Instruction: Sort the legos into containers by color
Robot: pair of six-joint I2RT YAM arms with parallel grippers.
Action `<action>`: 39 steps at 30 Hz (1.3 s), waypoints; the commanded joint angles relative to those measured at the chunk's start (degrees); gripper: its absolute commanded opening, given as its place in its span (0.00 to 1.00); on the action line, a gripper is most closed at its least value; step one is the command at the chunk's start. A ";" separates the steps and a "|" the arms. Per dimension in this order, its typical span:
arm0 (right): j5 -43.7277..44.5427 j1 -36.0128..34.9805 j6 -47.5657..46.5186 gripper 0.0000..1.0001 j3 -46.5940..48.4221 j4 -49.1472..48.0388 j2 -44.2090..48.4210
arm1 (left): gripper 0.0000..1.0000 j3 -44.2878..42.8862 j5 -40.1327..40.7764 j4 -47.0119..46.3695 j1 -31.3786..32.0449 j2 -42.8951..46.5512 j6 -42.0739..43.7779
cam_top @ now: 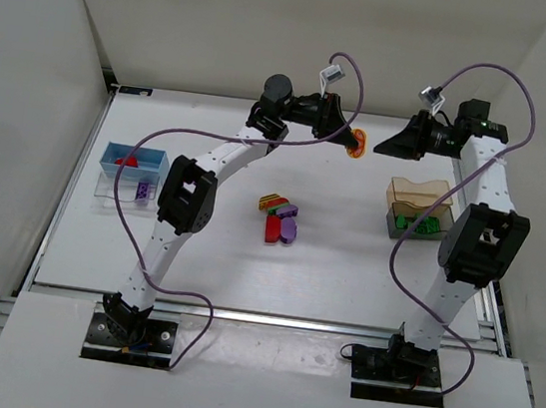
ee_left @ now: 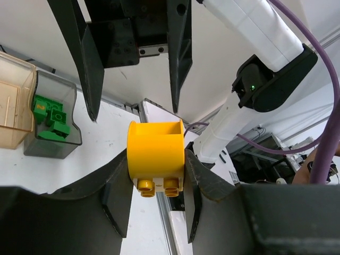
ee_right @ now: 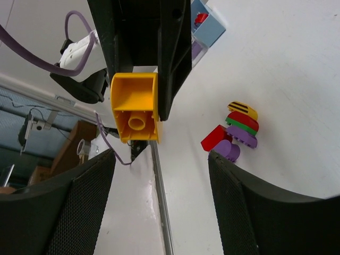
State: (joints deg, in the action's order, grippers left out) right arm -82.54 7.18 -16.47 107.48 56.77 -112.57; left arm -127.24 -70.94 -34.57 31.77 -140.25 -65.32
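Dropping it is your risk: let the left gripper (ee_left: 156, 178) go before the right gripper (ee_right: 159, 159) has clamped and the yellow block (ee_left: 155, 149) falls toward the loose legos (cam_top: 279, 220) mid-table. Past that pile, the block hangs in mid-air, pinched by its sides in the left fingers. Right jaws stand wide open, tips just short of it, not touching.

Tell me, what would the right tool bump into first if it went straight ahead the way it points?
Most likely the yellow block, held in the left tool. It sits straight ahead of the right tool, whose fingers are open. The gap between them is hard to judge.
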 commanded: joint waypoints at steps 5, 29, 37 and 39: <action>0.10 -4.63 -2.16 0.75 2.21 -0.61 0.25 | 0.10 -0.90 -0.87 -1.20 0.31 5.07 -0.42; 5.20 -8.50 -8.49 0.07 3.35 3.26 1.30 | 0.56 1.55 2.47 -1.29 0.31 6.30 -0.25; 6.43 -8.32 -10.95 0.01 2.91 5.36 4.73 | 0.99 15.13 5.18 -5.33 -1.27 11.83 -0.86; 7.13 -7.45 -11.13 0.01 2.39 5.80 6.22 | 0.99 18.94 6.68 -5.60 -2.23 14.89 0.71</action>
State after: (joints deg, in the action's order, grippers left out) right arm -75.85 -1.10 -25.58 109.43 61.04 -111.66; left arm -112.18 -67.33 -36.75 31.00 -133.95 -65.98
